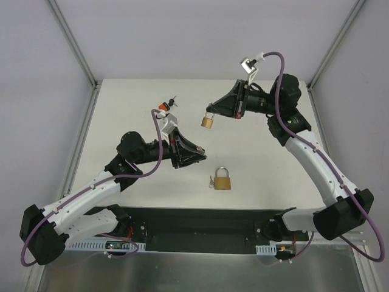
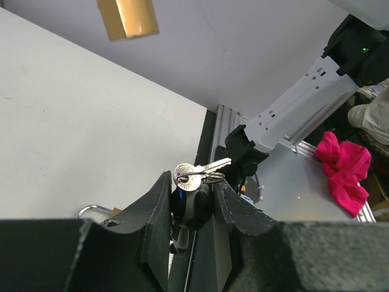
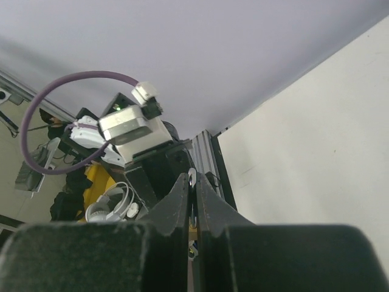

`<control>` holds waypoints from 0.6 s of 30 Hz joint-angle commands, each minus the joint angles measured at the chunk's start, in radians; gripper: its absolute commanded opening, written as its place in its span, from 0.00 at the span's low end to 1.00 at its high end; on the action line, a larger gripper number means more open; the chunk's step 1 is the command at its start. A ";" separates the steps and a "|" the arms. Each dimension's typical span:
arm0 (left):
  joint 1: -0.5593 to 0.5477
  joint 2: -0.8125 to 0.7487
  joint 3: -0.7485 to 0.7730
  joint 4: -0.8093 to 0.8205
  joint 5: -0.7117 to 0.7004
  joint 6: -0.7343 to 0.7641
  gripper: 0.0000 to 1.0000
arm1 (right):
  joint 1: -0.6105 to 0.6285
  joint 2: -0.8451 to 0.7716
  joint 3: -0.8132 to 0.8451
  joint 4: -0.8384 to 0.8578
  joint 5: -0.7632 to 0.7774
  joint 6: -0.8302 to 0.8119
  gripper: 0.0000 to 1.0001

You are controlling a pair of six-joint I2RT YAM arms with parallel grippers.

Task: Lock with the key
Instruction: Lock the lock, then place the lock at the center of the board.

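My right gripper (image 1: 210, 112) is shut on the shackle of a small brass padlock (image 1: 207, 121), which hangs in the air over the back of the table. In the right wrist view the fingers (image 3: 182, 190) pinch the silver shackle (image 3: 192, 177). My left gripper (image 1: 203, 157) is shut on a key bunch: a dark key head sits between the fingers, with a silver key (image 2: 196, 173) and ring on top. It is below and left of the hanging padlock, whose body shows at the top of the left wrist view (image 2: 127, 17).
A second, larger brass padlock (image 1: 222, 180) lies on the white table (image 1: 140, 109) with a key (image 1: 212, 181) at its left side; its shackle shows in the left wrist view (image 2: 94, 210). A small orange-and-black item (image 1: 165, 104) is near the back. A pink cloth (image 2: 343, 170) lies off the table.
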 commanded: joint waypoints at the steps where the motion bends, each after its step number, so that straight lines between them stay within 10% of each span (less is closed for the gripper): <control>1: 0.007 -0.046 0.005 -0.077 -0.136 0.058 0.00 | -0.006 0.031 0.006 -0.126 -0.011 -0.118 0.01; 18: 0.011 -0.039 0.006 -0.286 -0.379 0.064 0.00 | 0.114 0.295 -0.275 -0.185 0.102 -0.307 0.01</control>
